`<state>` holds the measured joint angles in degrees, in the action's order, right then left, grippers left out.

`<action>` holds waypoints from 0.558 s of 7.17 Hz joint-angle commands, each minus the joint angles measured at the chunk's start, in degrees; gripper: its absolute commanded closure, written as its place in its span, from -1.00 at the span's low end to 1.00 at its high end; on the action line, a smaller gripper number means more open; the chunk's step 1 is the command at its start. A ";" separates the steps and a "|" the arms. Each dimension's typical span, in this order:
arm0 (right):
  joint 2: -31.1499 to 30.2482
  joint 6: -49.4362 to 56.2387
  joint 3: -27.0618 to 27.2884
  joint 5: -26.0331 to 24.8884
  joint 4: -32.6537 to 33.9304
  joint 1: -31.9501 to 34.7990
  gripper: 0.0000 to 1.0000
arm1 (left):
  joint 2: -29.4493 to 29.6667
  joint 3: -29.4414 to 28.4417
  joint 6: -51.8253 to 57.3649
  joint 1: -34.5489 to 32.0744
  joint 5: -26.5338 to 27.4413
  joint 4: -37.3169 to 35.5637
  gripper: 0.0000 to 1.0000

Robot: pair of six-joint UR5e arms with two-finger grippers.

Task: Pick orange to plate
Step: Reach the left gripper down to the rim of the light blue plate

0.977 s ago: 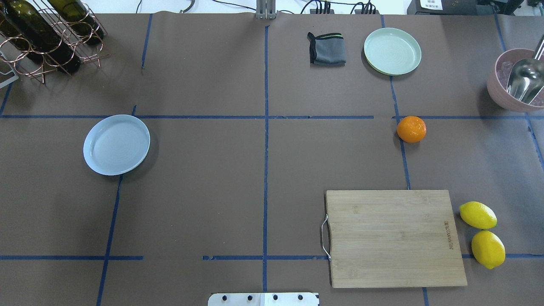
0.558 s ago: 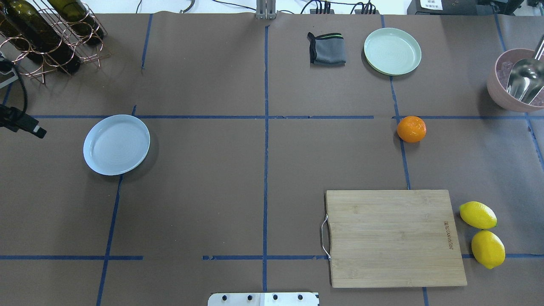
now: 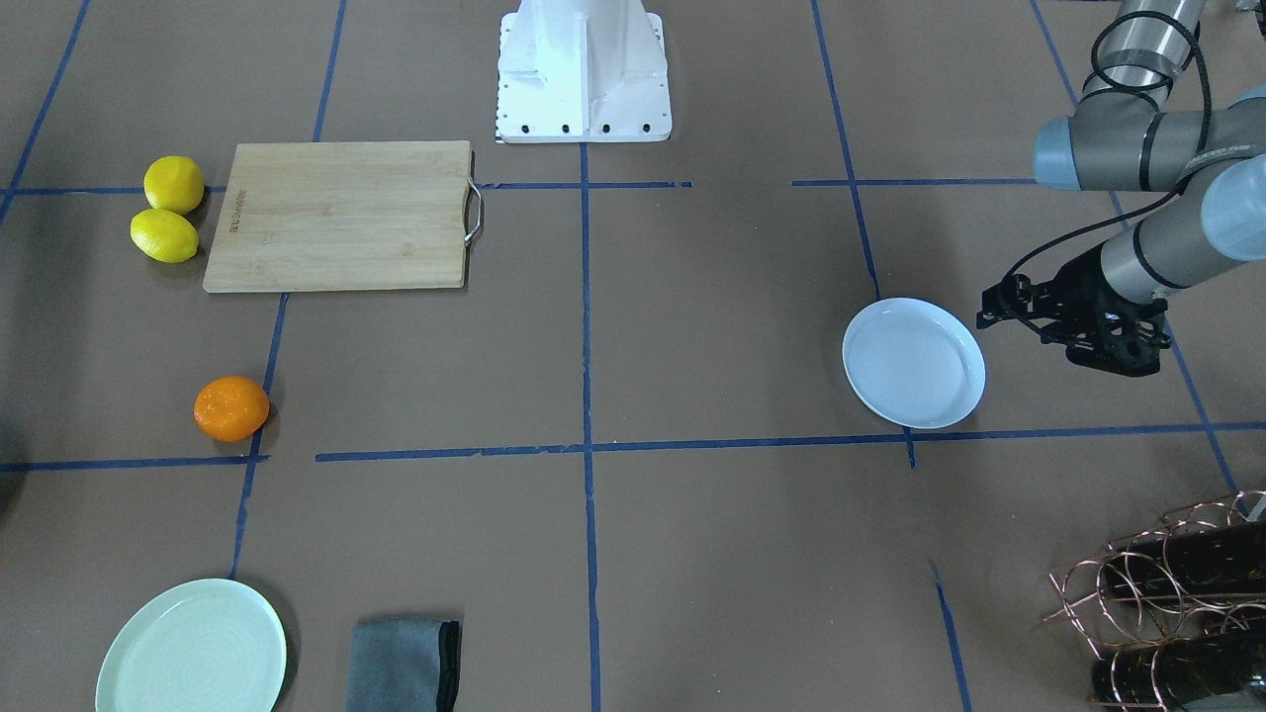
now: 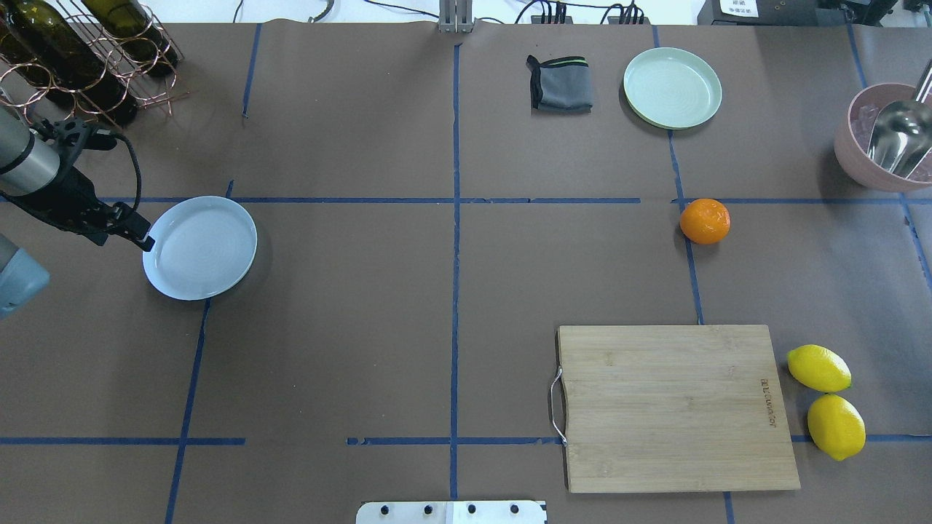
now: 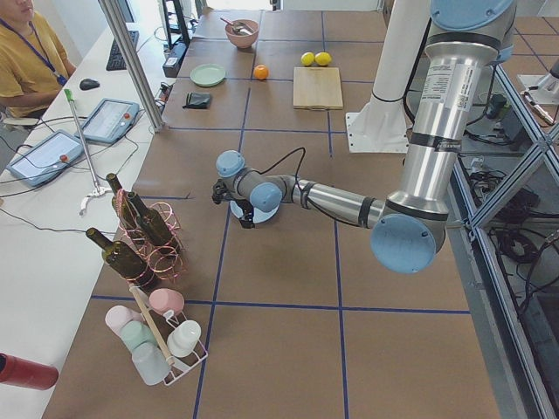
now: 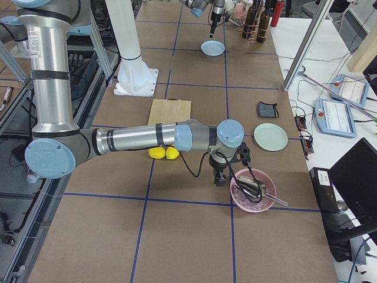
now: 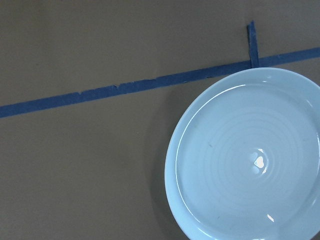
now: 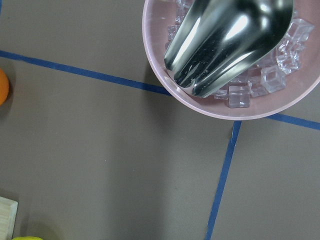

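The orange (image 4: 705,220) lies alone on the brown table at right centre, and its edge just shows at the left border of the right wrist view (image 8: 2,86). The bluish-white plate (image 4: 200,247) sits empty at left centre and fills the lower right of the left wrist view (image 7: 250,160). My left gripper (image 4: 140,239) hovers at the plate's left rim; its fingers do not show clearly enough to tell open from shut. My right gripper (image 6: 219,175) shows only in the exterior right view, beside the pink bowl, so I cannot tell its state.
A pink bowl (image 4: 848,156) of ice cubes with a metal scoop stands at the far right. A mint-green plate (image 4: 672,87) and grey cloth (image 4: 559,84) lie at the back. A wooden cutting board (image 4: 673,407) and two lemons (image 4: 818,368) sit front right. A copper bottle rack (image 4: 80,58) stands back left.
My left arm has come in from the left edge and its gripper has moved right to the plate's left rim. The orange and the plate have stayed put.
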<state>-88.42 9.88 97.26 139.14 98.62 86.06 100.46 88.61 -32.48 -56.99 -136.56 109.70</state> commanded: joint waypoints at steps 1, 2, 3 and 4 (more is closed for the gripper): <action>0.00 0.05 0.03 0.16 0.00 -0.36 -1.00 | 0.09 -3.17 -2.85 1.61 2.16 4.71 -0.80; 0.00 0.05 0.12 0.16 0.00 -0.45 -1.00 | 0.00 -3.88 -2.85 1.70 2.26 6.39 -0.68; 0.09 0.05 0.03 0.16 0.00 -0.54 -1.00 | 0.08 -4.58 -2.85 1.79 2.26 6.75 -0.51; 0.00 0.05 0.12 0.16 0.00 -0.54 -1.00 | 0.17 -4.85 -2.85 2.14 2.26 6.84 -0.43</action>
<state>-88.38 9.93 97.33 139.30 98.61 85.57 100.55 84.33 -35.29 -55.18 -134.37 116.09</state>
